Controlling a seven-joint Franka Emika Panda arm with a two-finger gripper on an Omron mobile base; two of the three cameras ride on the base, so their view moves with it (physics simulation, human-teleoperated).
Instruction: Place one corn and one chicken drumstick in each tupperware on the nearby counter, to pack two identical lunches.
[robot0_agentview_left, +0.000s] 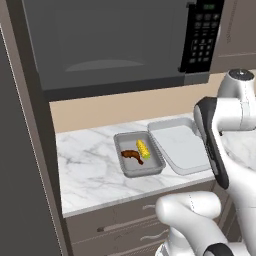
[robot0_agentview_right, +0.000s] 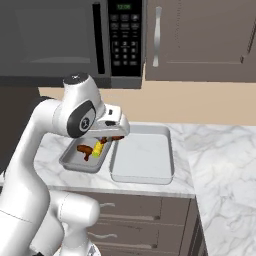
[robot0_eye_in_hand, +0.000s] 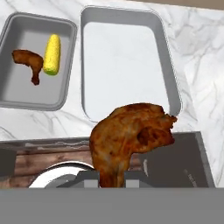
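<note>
While clamped by its narrow bone end, held chicken drumstick (robot0_eye_in_hand: 131, 140) points its meaty bulk forward from the gripper (robot0_eye_in_hand: 111, 178), long axis running from fingertips toward the larger tupperware (robot0_eye_in_hand: 131, 61). Jaws closed tight on the bone, nothing else in the grip. Hangs above the front rim of that pale tray, tray interior lying straight ahead and below in the hand view. Tray bare inside, no food yet. Long side of the tray runs roughly along the drumstick's axis, so little turning looks needed.

Smaller tupperware (robot0_eye_in_hand: 37, 94) just beside it, rims close, possibly touching; cannot tell. Already loaded: packed drumstick (robot0_eye_in_hand: 28, 63) and corn (robot0_eye_in_hand: 51, 54) lying side by side, touching or almost touching each other. Both trays on the counter (robot0_agentview_left: 90, 170), near its front edge, above drawer fronts (robot0_agentview_left: 120, 220).

From the right base view, gripper sits over the gap between the two trays, hand hiding part of the smaller one. Microwave (robot0_agentview_left: 115, 40) overhead, well clear.

Judgement: second lunch half begun; next move likely a short advance forward and down over the pale tray before letting go. Risk: release too early, meat landing on the rim or the counter edge.
</note>
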